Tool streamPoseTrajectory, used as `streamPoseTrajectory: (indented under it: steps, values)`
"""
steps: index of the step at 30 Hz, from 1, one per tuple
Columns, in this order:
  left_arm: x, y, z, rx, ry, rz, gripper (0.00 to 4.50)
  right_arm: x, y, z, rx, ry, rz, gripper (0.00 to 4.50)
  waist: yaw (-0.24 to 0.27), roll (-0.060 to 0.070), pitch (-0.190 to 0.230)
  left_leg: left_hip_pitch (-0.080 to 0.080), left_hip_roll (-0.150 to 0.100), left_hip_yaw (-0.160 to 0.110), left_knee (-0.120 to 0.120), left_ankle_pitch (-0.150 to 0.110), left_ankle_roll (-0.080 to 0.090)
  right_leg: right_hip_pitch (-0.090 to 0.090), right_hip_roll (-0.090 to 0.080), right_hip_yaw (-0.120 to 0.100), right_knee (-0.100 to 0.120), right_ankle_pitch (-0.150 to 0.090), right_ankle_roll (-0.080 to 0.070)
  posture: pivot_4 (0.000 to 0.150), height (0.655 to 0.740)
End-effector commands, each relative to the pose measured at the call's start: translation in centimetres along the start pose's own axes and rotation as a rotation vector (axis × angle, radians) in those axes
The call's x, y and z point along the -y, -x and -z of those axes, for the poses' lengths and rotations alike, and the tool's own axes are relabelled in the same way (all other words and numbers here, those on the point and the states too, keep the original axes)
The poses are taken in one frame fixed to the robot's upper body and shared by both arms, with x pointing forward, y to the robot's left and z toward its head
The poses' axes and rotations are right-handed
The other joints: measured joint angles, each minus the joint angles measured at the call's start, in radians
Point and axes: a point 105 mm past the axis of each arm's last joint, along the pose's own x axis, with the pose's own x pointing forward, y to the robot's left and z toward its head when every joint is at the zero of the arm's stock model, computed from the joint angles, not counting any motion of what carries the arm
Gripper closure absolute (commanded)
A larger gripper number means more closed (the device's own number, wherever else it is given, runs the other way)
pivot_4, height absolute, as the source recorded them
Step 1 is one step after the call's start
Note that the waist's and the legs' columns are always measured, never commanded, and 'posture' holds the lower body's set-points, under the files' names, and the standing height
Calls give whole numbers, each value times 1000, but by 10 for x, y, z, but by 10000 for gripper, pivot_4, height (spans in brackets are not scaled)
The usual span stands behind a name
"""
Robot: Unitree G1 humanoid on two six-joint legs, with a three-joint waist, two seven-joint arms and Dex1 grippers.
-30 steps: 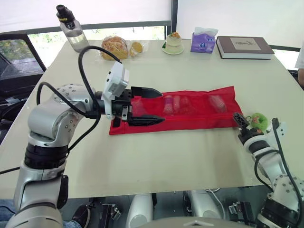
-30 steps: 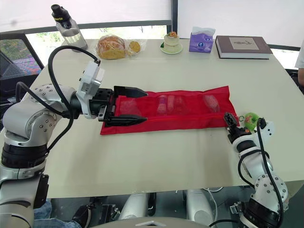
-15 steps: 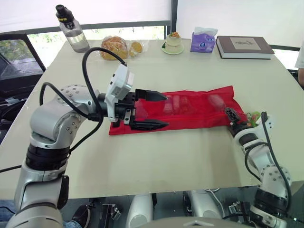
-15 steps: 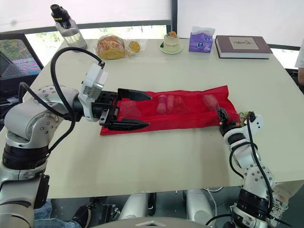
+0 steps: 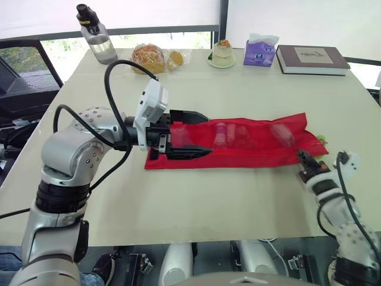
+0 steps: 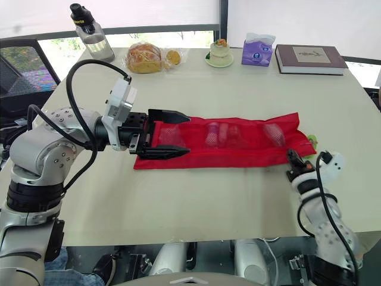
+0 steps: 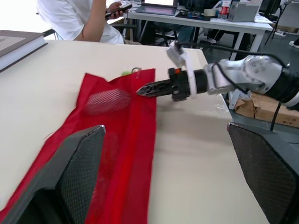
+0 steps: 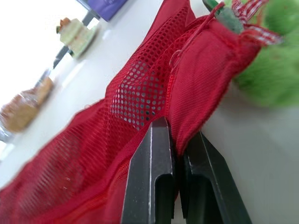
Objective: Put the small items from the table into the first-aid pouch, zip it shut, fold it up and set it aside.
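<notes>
The red mesh first-aid pouch (image 5: 238, 140) lies flat and stretched out across the middle of the table, with small bottles (image 5: 221, 134) showing through the mesh. My left gripper (image 5: 207, 134) is open, its fingers straddling the pouch's left end. My right gripper (image 5: 302, 156) is at the pouch's right front corner. In the right wrist view that gripper (image 8: 176, 135) is shut with a fold of the red fabric pinched between its fingers. A green plush item (image 8: 275, 70) lies partly under the pouch's right end (image 5: 321, 138).
Along the far edge stand a water bottle (image 5: 95, 33), bagged bread (image 5: 149, 56), a dessert cup (image 5: 223, 52), a tissue pack (image 5: 261, 52) and a book (image 5: 309, 58). A black chair (image 5: 24, 65) is at the left. A person (image 7: 79, 18) sits beyond the table's right end.
My right gripper went from open beside the green item to shut at the pouch's right corner. My left gripper stayed open over the pouch's left end. The camera has shifted.
</notes>
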Motion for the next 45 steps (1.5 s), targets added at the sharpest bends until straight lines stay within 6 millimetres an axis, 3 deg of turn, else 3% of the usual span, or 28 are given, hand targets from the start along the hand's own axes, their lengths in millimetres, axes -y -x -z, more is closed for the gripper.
streamPoseTrajectory:
  steps: [1, 4, 8, 12, 15, 18, 22, 26, 30, 33, 39, 40, 45]
  values:
    - [0, 1, -10, 14, -53, -1, 0, -12, 18, -39, 56, 226, -95, 44264, -1, 1, 0, 0, 0, 0, 0, 0, 0, 0, 0, 0, 0, -1, 2, 1500, 7400]
    - [-2, 2, -9, 2, -56, 1, 0, -29, 28, -56, -6, 455, -210, 44264, -1, 1, 1, 1, 0, 1, 0, 0, 0, 0, 0, 1, 1, -2, 2, 1500, 7400]
    - [-4, 3, -8, -9, -58, 8, 0, -62, 31, -56, -125, 726, -385, 44264, -4, 0, 0, 2, 1, 1, 0, 0, 0, 0, 2, 2, 1, -2, 2, 1500, 7400]
    - [-7, 2, -8, -19, -66, 12, 0, -104, 20, -32, -236, 925, -548, 44264, -4, 0, 1, 2, 2, 2, 0, 0, 0, -1, 3, 3, 1, -2, 2, 1500, 7400]
    - [-6, 0, -8, -27, -82, 30, 0, -129, 14, 4, -334, 1137, -715, 44264, -1, -1, 1, 0, 2, 1, 0, 0, 0, -1, 3, 2, 0, -1, 4, 1500, 7400]
    - [-7, 0, -10, -24, -87, 26, 0, -129, 13, 35, -458, 1319, -798, 44264, -1, -1, 1, -6, 1, 1, 2, 0, 0, -6, 2, 3, 0, -1, 4, 1500, 7400]
    - [-7, 3, -9, -30, -86, 3, 0, -129, 11, 56, -531, 1432, -868, 44264, 2, -1, 1, -14, 0, -1, 5, 0, 0, -12, 2, 1, 0, 2, 1, 1500, 7400]
    - [-6, 8, -6, -35, -69, -26, 0, -121, 18, 70, -632, 1530, -945, 44264, 1, -1, 1, -14, 0, -2, 5, 0, 0, -12, 2, 1, 1, 2, 2, 1500, 7400]
    - [-5, 10, -4, -34, -57, -46, 0, -122, 21, 69, -649, 1514, -959, 44264, 1, -1, 1, -13, 0, -3, 5, 0, 0, -11, 2, -1, 2, 2, 2, 1500, 7400]
    - [-5, 11, -1, -37, -47, -62, 0, -125, 24, 65, -670, 1488, -977, 37123, 0, -1, 1, -13, 0, -4, 6, 0, 0, -11, 2, -1, 2, 2, 2, 1500, 7400]
    - [-3, 17, 22, -48, 59, -116, 0, -142, 23, 40, -608, 1359, -960, 10070, 0, -1, 1, -13, 0, -3, 8, 0, 0, -10, 2, -1, 3, 2, 2, 1500, 7400]
    - [-3, 20, 28, -44, 97, -145, 0, -144, 25, 36, -601, 1305, -954, 2891, 0, -1, 1, -13, 0, -5, 8, 0, 0, -10, 2, -3, 3, 2, 2, 1500, 7400]
    - [1, 38, 56, -52, 254, -279, 0, -147, 27, 16, -559, 1167, -908, 1365, 0, -1, 0, -13, 1, -6, 8, 0, 0, -9, 2, -4, 3, 2, 1, 1500, 7400]
